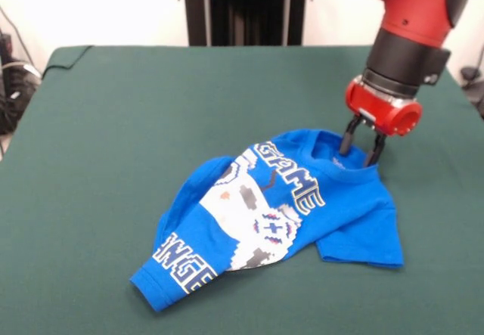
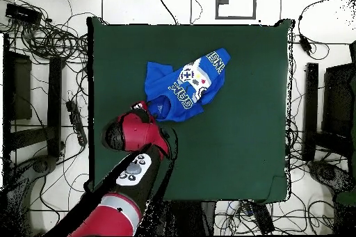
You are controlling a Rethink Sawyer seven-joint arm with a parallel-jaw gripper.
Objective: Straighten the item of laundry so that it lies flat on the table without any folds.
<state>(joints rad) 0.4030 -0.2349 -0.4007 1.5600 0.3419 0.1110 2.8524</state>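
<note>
Front view: the gripper (image 1: 361, 150), fingers spread, dips at the collar of the crumpled blue shirt (image 1: 287, 214) mid-table (image 1: 151, 108). Soft, light cloth likely drags easily; pinch the collar edge.

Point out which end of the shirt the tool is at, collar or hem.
The collar: the tool stands at the neck opening of the blue shirt, fingers down at it. The lettered far end lies away, untouched.

We see the T-shirt (image 1: 302, 199) crumpled, its lettering partly folded out of reading. In the overhead view the gripper shows at the collar, and the table (image 1: 151, 108) loses its near edge in the front view
</note>
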